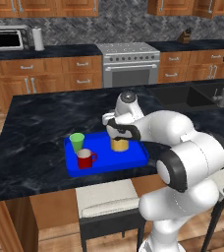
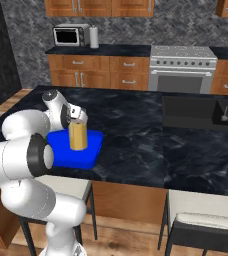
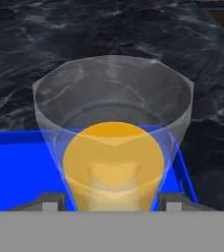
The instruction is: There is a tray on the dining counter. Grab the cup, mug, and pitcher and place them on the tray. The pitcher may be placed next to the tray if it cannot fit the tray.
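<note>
On the blue tray near the front edge of the dining worktop, your pitcher stands upright at the tray's right end, with the green cup and the red mug together at the left end, well apart from it.

Your main risk here is tipping the pitcher as you pull away. It is tall and carries orange-yellow liquid, and the end effector sits right over its rim; from the hand view a dark fingertip stands on either side of the glass. A sideways or tilted retreat could catch the wall and topple it, or slide it toward the tray's right rim, which lies just beside it. A straight lift along the pitcher's axis looks safest to me.

As for the end effector, the fingers straddle the glass at about its width. You cannot tell from these views whether the pads press on it or have parted from it, so treat the release as unconfirmed before you move.
</note>
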